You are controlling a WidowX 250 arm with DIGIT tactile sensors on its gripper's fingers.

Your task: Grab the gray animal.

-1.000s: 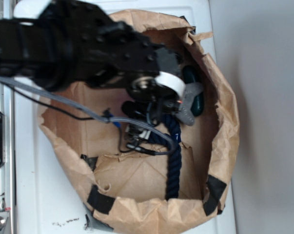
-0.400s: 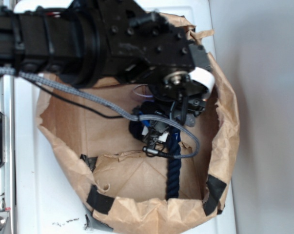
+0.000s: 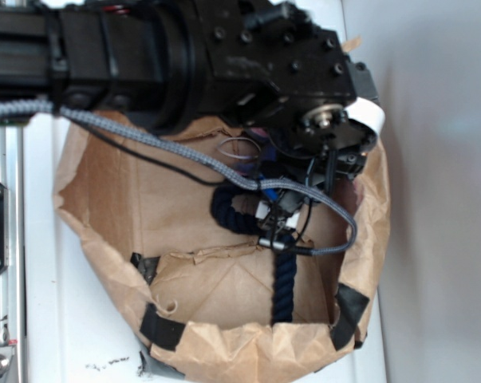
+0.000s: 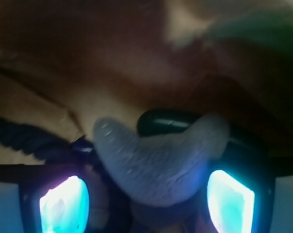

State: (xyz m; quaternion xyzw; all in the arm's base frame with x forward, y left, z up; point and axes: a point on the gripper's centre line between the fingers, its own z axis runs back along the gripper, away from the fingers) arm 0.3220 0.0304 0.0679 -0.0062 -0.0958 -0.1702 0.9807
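Note:
The gray animal (image 4: 156, 162), a soft fuzzy gray plush, fills the lower middle of the wrist view. It lies between the two glowing cyan pads (image 4: 63, 201) of my gripper (image 4: 147, 196). The jaws stand wide apart, with a dark gap on each side of the plush, so the gripper is open around it. In the exterior view the black arm (image 3: 224, 64) covers both the animal and the fingers. Only a thin pale string loop (image 3: 238, 148) shows at the arm's lower edge.
Everything sits inside a crumpled brown paper bag (image 3: 104, 199) with black tape patches. A navy blue rope (image 3: 284, 279) runs from the bag's middle to its near rim and shows again as the rope (image 4: 25, 138). A dark green object (image 4: 170, 121) lies just behind the plush. Grey cable (image 3: 144, 140) hangs off the arm.
The arm has moved toward the right side of the bag and now covers the gray animal and the green object, which showed beside the wrist a second ago.

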